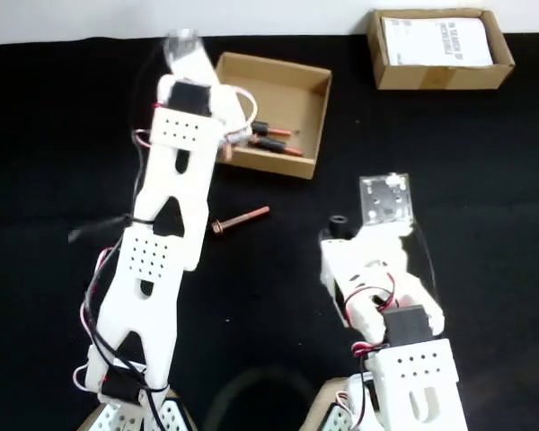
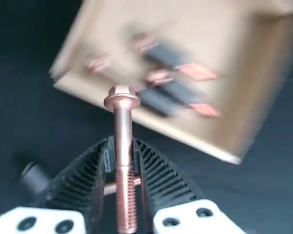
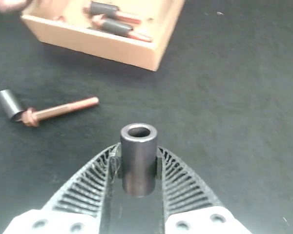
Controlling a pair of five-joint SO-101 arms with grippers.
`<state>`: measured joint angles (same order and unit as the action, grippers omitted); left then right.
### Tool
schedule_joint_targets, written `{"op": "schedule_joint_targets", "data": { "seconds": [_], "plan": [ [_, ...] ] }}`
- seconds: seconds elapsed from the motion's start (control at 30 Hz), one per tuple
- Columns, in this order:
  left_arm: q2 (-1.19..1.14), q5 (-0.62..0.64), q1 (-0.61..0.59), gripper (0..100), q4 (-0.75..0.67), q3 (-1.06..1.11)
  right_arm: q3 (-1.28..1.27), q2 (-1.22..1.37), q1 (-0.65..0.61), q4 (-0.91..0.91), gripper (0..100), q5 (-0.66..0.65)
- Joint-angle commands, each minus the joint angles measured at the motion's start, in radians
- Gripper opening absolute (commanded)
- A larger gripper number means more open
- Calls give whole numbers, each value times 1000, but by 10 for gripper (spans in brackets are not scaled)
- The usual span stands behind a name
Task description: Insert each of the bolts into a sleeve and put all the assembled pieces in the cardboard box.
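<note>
Loose bolt (image 3: pixel 61 109) and sleeve (image 3: pixel 10 104) on open mat (image 1: pixel 278 296) before the cardboard box (image 1: pixel 274 126).

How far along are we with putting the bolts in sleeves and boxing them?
Done: at least two assembled pieces lie in the cardboard box.
In hand: the left gripper holds a bare bolt near the box, and the right gripper holds an empty sleeve upright.
Left: join those two, pair the loose bolt with the loose sleeve on the table, then box both.

Both arms (image 1: pixel 166 233) are white plastic with perforated plates, red cables (image 1: pixel 90 310) and black ribbed fingers (image 2: pixel 83 180).
</note>
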<state>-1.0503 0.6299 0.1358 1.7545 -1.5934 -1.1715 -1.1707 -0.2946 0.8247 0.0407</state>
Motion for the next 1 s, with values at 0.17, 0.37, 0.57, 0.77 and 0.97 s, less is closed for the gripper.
{"op": "schedule_joint_targets", "data": {
  "seconds": [0.17, 0.37, 0.57, 0.77, 0.97],
  "plan": [
    [225, -167, 44, 8, 8, -31, 2, -24, -54, -21, 7, 2],
    [237, -167, 45, 8, 8, -39, 2, -24, -53, -22, 7, 0],
    [372, -253, 111, 8, 14, -73, -51, -18, -53, -217, 7, -2],
    [639, -470, 202, 8, 14, -71, -73, -16, -53, -334, 7, -2],
    [846, -624, 200, 8, 18, 21, -108, -18, -53, -334, 7, -2]
  ]
}}
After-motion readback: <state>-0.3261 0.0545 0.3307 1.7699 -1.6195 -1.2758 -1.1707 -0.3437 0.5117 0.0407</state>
